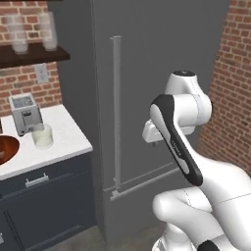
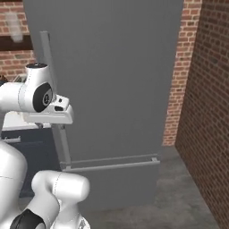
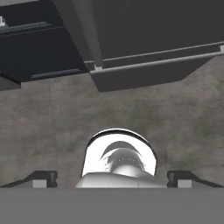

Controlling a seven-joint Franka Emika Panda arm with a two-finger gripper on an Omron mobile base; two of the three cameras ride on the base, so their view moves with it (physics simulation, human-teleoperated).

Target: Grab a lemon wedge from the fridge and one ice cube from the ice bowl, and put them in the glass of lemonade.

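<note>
Overhead, fridge borders (seemingly concrete) floor (image 3: 52,127).

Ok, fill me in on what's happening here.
The robot arm is parked in front of the fridge, whose door is shut. Its gripper is open, empty and pointing down at the floor, not yet at the vertical handle. On the counter to the left sit the glass of lemonade, the ice bowl and a toaster.

Shut fridge (image 1: 147,73) door ahead
</note>
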